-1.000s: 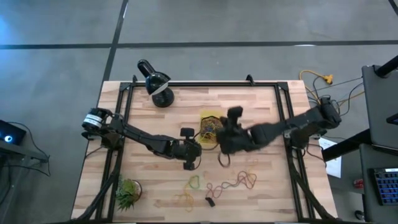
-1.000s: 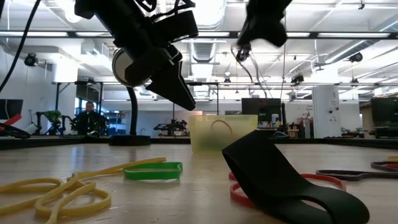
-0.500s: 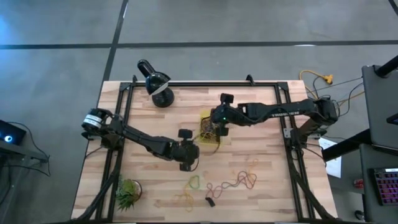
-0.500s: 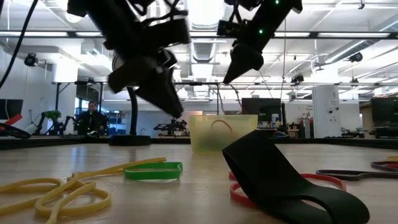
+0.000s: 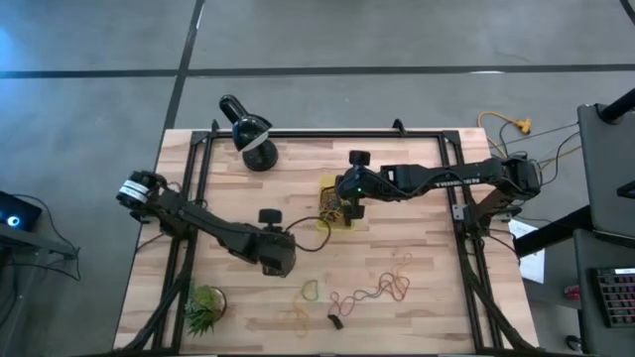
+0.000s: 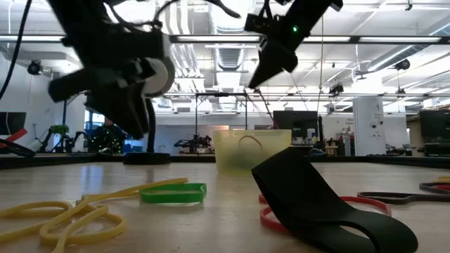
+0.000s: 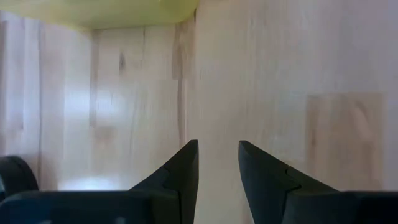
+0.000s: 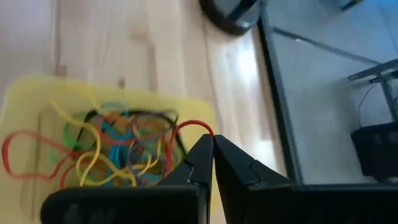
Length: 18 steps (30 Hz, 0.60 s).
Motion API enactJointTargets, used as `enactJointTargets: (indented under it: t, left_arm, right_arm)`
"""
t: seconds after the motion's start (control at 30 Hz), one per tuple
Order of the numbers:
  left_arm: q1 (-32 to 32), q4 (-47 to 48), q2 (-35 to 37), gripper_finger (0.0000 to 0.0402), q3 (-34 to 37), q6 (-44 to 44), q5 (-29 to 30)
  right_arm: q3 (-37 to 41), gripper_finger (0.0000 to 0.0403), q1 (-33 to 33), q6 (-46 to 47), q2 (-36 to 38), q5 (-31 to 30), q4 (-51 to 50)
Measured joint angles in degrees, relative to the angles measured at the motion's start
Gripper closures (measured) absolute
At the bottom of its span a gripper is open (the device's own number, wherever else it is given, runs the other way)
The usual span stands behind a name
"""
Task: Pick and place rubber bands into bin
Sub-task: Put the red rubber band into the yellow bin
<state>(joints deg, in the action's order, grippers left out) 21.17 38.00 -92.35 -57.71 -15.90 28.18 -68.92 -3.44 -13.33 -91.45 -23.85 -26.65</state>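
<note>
Writing unreadable; right gripper pinching red rubber band above bin.

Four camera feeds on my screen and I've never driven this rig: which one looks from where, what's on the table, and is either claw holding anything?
You see two dark robot arms at a wooden table. The high view looks straight down; the low view sits at table-top height; each wrist view looks past that arm's own fingers.

The right gripper hangs over the yellow bin, shut on a red rubber band that loops up from its fingertips. The bin already holds a tangle of coloured bands.

The left gripper is over bare wood near the table's middle, jaws apart, with nothing between them.

More loose rubber bands lie along the near edge, a green one among them. A black lamp and a small green plant stand at the table's left corners.
</note>
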Motion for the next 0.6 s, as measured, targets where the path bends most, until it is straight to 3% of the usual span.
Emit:
enactJointTargets:
  t: [0.2,0.4,0.6]
  left_arm:
    - [3.4,-4.5,9.3,0.0304,7.0,-4.8,2.2]
    - [5.9,-18.0,18.4,0.0304,16.7,-4.8,2.3]
    - [6.3,-24.7,23.2,0.0304,22.6,-4.8,2.3]
  right_arm:
    - [-1.6,0.0394,0.6,-0.6,0.4,0.3,0.0]
    - [-1.8,0.0394,1.0,-1.5,0.4,0.5,1.3]
    - [-3.2,0.0394,1.3,-1.8,0.6,0.5,2.1]
